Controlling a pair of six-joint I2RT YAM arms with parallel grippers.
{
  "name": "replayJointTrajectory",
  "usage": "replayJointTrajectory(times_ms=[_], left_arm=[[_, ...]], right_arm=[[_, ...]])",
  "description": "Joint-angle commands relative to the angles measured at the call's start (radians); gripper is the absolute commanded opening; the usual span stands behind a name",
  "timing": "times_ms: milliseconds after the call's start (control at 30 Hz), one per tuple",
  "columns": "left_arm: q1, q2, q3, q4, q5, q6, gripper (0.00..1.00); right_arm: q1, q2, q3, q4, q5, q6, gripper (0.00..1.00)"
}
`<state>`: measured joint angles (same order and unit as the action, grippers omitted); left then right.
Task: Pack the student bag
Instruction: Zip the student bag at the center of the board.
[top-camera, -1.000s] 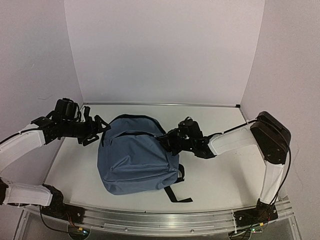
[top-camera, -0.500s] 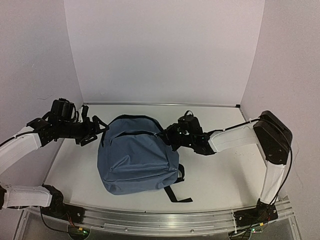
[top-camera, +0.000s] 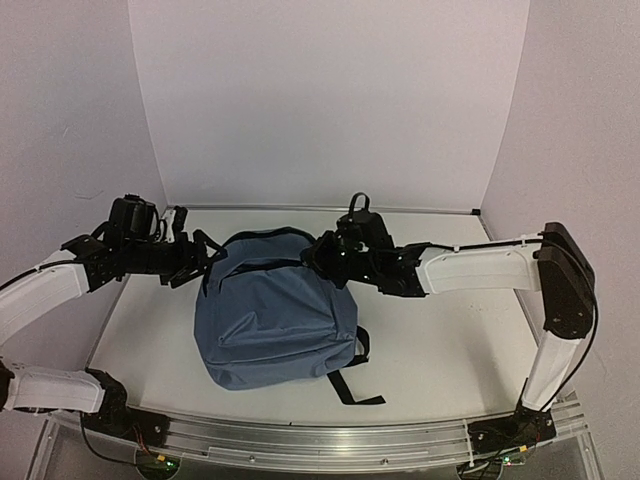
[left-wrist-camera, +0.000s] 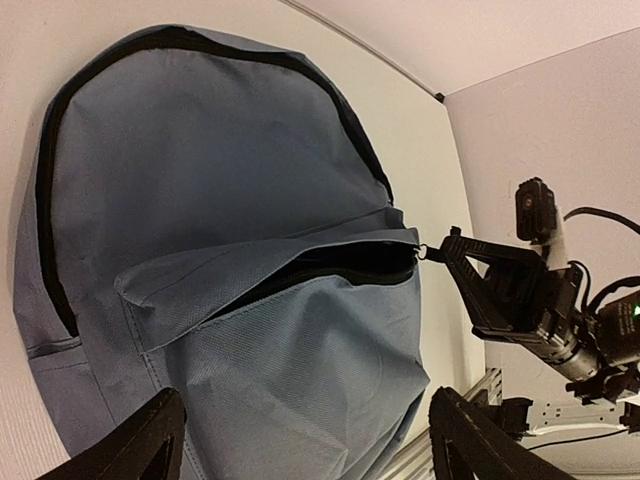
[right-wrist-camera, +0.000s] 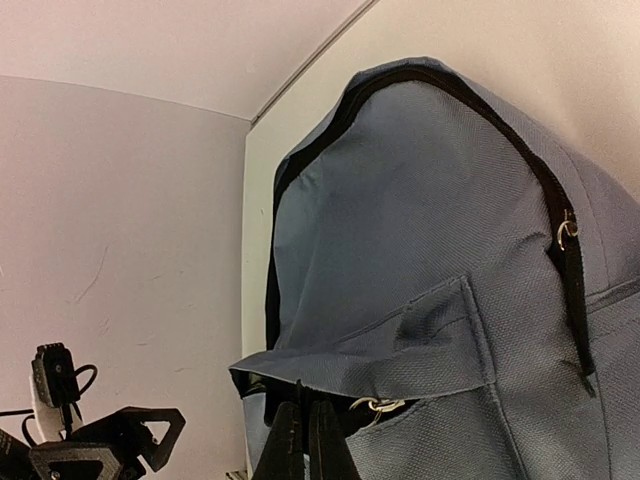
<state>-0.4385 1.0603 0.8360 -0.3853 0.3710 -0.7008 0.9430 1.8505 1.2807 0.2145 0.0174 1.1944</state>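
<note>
The slate-blue student bag (top-camera: 275, 315) lies front-up in the middle of the table. Its front pocket (left-wrist-camera: 300, 330) gapes along a black zip slit. My right gripper (top-camera: 318, 255) is at the bag's upper right, shut on the front pocket's zip pull (left-wrist-camera: 430, 250); in the right wrist view its shut fingertips (right-wrist-camera: 305, 440) sit under the pocket flap beside a metal zip ring (right-wrist-camera: 375, 405). My left gripper (top-camera: 205, 262) is open and empty just off the bag's upper left; its fingers (left-wrist-camera: 130, 445) frame the pocket in the left wrist view.
A black strap (top-camera: 350, 385) trails from the bag's near right corner. The main zip's pull (right-wrist-camera: 567, 232) hangs on the bag's right side. Walls close the table at back, left and right. A metal rail (top-camera: 300, 435) runs along the near edge.
My right gripper has moved up and left along the bag's top with the zip pull, and the front pocket gapes wider. My left gripper has stayed beside the bag.
</note>
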Motion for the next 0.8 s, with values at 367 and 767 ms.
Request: replayJointTrajectory(times_ms=[367,767], left_arm=[[-0.005,0.116,-0.101,0.071,0.049,-0.121,0.62],[-0.006,0.198,-0.137,0.228,0.097,-0.162,0.28]], right_arm=[[0.051,0.039,0.122,-0.013,0.039,-0.059,0.0],[0.085,0.06,0.192,-0.098,0.1,-0.133,0.0]])
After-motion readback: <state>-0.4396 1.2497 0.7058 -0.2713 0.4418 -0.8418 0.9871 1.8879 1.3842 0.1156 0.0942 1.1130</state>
